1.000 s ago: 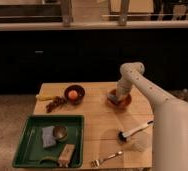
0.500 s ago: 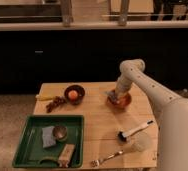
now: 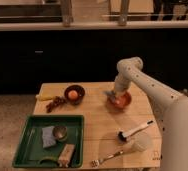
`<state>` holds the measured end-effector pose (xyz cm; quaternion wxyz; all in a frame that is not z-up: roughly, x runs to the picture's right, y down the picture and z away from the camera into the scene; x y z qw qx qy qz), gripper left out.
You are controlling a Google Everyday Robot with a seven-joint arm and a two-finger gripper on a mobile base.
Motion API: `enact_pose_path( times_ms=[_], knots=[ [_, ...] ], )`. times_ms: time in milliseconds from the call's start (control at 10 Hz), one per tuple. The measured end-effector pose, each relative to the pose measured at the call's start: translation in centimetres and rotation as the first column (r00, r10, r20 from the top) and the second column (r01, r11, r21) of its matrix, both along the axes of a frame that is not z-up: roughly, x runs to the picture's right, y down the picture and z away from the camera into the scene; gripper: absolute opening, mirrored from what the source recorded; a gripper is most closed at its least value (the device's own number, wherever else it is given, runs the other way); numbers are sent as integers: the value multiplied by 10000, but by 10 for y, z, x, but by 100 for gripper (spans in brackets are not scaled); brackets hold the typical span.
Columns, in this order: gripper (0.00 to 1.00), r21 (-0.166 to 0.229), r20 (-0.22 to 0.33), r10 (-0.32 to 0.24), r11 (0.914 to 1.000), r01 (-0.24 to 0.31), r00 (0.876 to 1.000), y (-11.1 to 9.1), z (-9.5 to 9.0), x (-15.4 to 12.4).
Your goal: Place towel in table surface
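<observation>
At centre right, the gripper (image 3: 116, 96) reaches into the orange bowl (image 3: 120, 101), its finger state impossible to tell; lifting the towel (image 3: 110, 93) could drag the bowl off the table (image 3: 94, 127).

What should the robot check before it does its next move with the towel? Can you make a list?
1. Where is the gripper? At the red bowl on the right side of the table: ok.
2. Does it hold the towel? Something bluish shows at the bowl's left rim, but the grip is hidden: cannot tell.
3. Is there bare table to put it on? Yes, between the two bowls: ok.
4. Is the dark bowl with the orange out of the way? It sits apart, to the left: ok.
5. Are the brush and fork out of the way? They lie near the front edge: ok.
</observation>
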<state>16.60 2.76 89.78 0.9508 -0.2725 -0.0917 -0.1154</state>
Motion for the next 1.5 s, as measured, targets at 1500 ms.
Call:
enact_pose_path(
  times_ms=[1500],
  knots=[
    [0, -433, 1193, -845, 9950, 903, 9893, -4, -76, -46]
  ],
)
